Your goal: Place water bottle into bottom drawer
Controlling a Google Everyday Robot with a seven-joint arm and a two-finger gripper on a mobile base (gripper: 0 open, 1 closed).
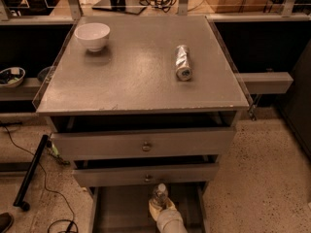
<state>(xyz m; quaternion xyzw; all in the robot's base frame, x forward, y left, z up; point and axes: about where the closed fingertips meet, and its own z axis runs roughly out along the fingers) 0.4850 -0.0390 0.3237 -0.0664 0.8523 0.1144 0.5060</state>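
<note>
Claw (161,206) clamped on water bottle (160,195), upright in bottom drawer (121,211), near middle drawer (107,175) edge; bare floor either side.

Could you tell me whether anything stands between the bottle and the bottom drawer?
Nothing visible does: the tool grips the bottle upright over the open bottom drawer, just before the middle drawer.

A round white ceramic bowl (92,35) sits near the far left corner of the flat grey cabinet top (136,81), while a crinkled silver can (182,62) lies on its side (round end facing forward) well apart toward the right.
</note>
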